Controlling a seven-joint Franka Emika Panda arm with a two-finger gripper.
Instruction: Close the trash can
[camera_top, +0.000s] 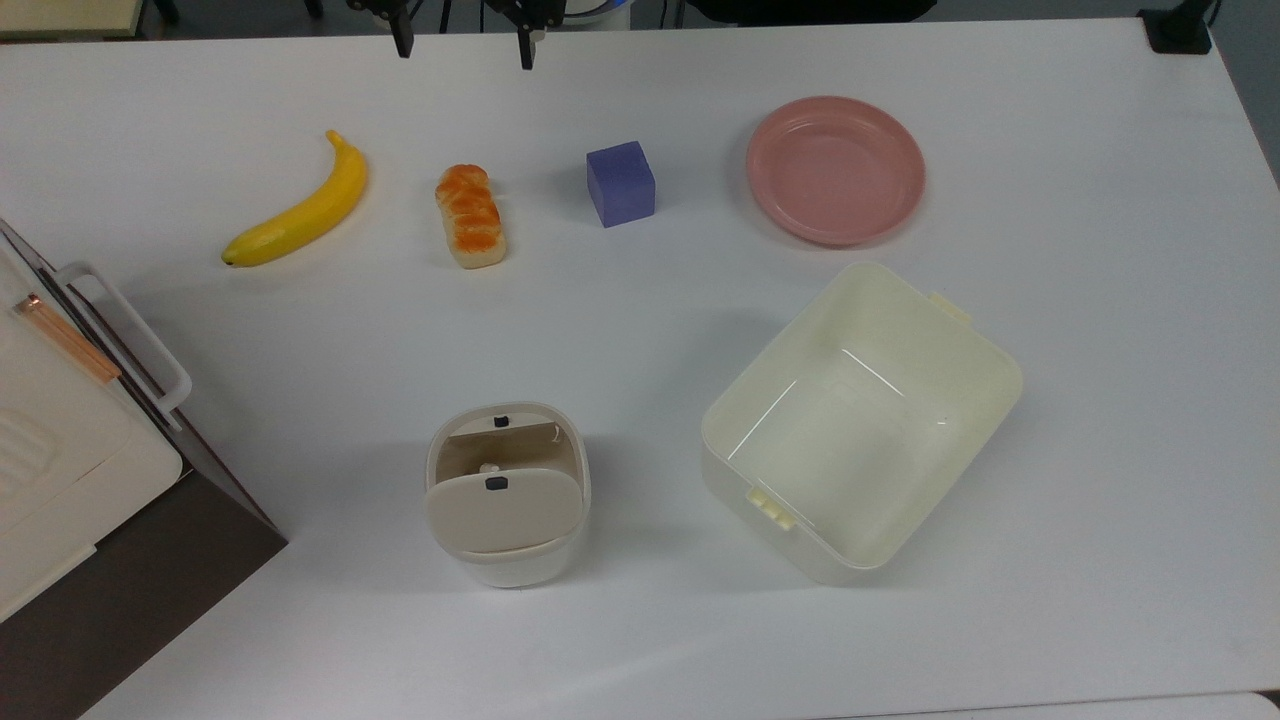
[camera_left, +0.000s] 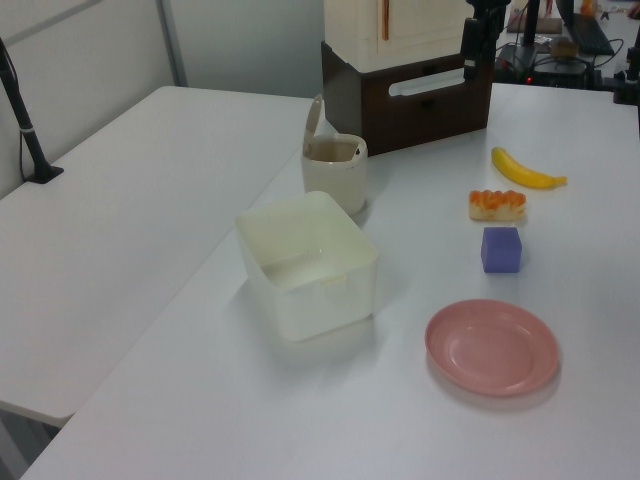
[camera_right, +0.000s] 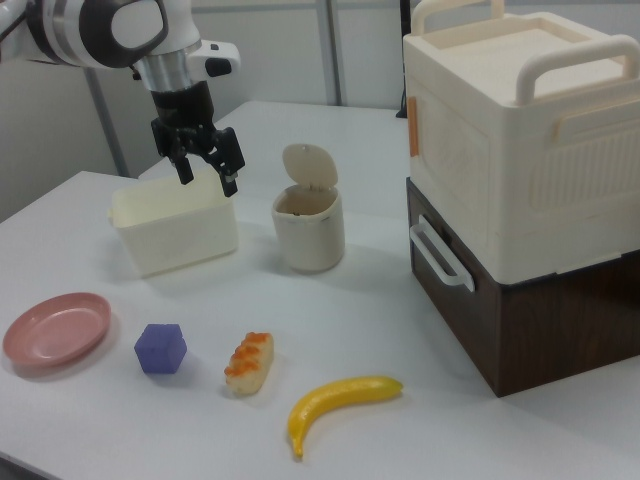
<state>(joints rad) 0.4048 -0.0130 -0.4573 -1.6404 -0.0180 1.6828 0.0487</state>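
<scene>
White tabletop, lab setting, bearing loose items and three containers. Item of the task: small beige-white rounded-square plastic trash can, near the top view's lower centre, its hinged tan lid standing upright and open; interior appears empty (shadowed, so not certain). Step in hand, by judgement: approach not yet begun, as the two-finger gripper hangs released, fingers apart and holding nothing, above the table's far edge in the top view, well apart from the can. Next move would call for travelling over to the lid's raised edge and pressing it down toward the black button. Pale-yellow rectangular plastic tub: empty. Round pink plate: empty. Large cream lidded box on a dark brown base: closed.
</scene>
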